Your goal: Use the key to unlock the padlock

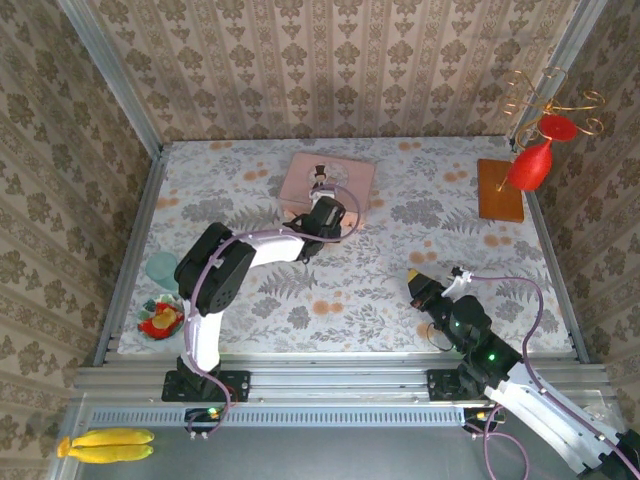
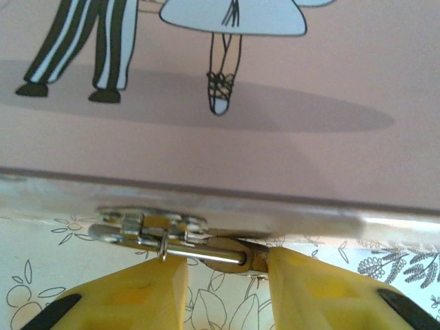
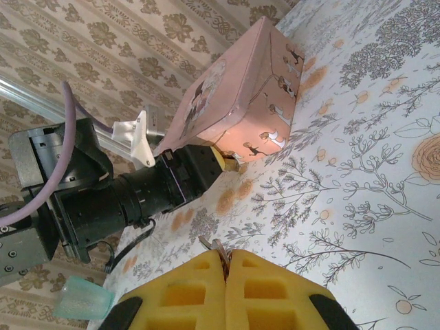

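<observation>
The pink tin (image 1: pixel 325 178) (image 2: pixel 275 137) (image 3: pixel 234 103) lies at the back middle of the table. The tiny brass padlock (image 2: pixel 244 260) (image 3: pixel 237 165) hangs sideways from the tin's silver hasp (image 2: pixel 148 227), its thin shackle running left through the hasp ring. My left gripper (image 1: pixel 333 215) (image 2: pixel 227 265) is at the tin's near edge with its jaws partly apart. The right finger (image 2: pixel 316 289) touches the brass body, and the left finger sits under the shackle. My right gripper (image 1: pixel 414 283) (image 3: pixel 225 258) hovers at the front right, shut on the key (image 3: pixel 214 246). Just the key's silver tip and ring poke out.
A wooden board (image 1: pixel 500 190) with a gold wire stand and a red bulb (image 1: pixel 532 160) stands at the back right. A teal cup (image 1: pixel 162 268) (image 3: pixel 82 302) and a bowl of coloured pieces (image 1: pixel 160 320) sit at the left edge. Bananas (image 1: pixel 105 443) lie off the table at the front left.
</observation>
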Robot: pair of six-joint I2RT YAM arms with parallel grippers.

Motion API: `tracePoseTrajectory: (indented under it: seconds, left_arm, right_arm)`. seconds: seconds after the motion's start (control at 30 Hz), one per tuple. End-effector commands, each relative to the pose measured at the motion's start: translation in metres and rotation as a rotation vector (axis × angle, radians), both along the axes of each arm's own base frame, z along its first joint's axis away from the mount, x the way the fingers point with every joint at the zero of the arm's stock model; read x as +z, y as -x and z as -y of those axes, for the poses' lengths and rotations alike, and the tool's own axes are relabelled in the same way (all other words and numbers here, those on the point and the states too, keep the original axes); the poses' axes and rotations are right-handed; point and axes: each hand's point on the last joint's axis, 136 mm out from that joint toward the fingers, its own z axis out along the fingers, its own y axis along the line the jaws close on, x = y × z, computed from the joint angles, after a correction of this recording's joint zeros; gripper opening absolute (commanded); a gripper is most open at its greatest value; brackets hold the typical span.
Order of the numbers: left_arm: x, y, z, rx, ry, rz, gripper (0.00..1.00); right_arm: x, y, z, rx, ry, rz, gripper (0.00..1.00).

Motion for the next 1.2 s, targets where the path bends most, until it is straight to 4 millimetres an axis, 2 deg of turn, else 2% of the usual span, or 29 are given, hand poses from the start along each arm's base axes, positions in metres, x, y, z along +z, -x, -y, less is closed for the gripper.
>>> tracePoseTrajectory:
  seconds: [0.0, 0.1, 0.17, 0.23, 0.3, 0.43, 0.47, 0.57, 0.8, 1.17]
  left_arm:
    - [-0.012, 0.009, -0.025, 0.017, -0.08, -0.004, 0.33]
    - [0.005, 0.015, -0.02, 0.003, -0.051, 0.05, 0.29]
    - [0.017, 0.019, -0.023, 0.014, -0.117, 0.091, 0.29]
    - [0.021, 0.02, -0.029, 0.036, -0.177, 0.099, 0.3]
    - [0.017, 0.018, -0.035, 0.046, -0.158, 0.083, 0.33]
    - [0.011, 0.015, -0.016, -0.034, -0.016, 0.05, 0.54]
    - [0.011, 0.015, -0.012, -0.038, -0.001, 0.043, 0.62]
    - [0.005, 0.011, -0.004, -0.027, 0.054, 0.011, 0.71]
    - [-0.015, -0.001, 0.001, 0.027, 0.19, -0.063, 0.71]
    - [-0.031, -0.024, 0.013, 0.053, 0.324, -0.086, 0.64]
  right_arm:
    - [-0.001, -0.002, 0.007, -0.041, 0.0, -0.003, 0.0]
    - [0.0, -0.002, 0.008, -0.042, 0.0, -0.003, 0.0]
    - [0.0, -0.002, 0.008, -0.043, -0.002, -0.001, 0.0]
    - [0.001, -0.002, 0.008, -0.042, -0.004, 0.0, 0.0]
    - [0.0, -0.002, 0.008, -0.046, -0.002, -0.003, 0.0]
    - [0.0, -0.002, 0.008, -0.044, 0.001, -0.002, 0.0]
    - [0.0, -0.002, 0.008, -0.044, -0.001, -0.001, 0.0]
    - [0.002, -0.002, 0.007, -0.043, -0.003, 0.002, 0.0]
    - [0.0, -0.002, 0.007, -0.037, -0.003, 0.0, 0.0]
    - [0.0, -0.002, 0.008, -0.042, 0.001, 0.001, 0.0]
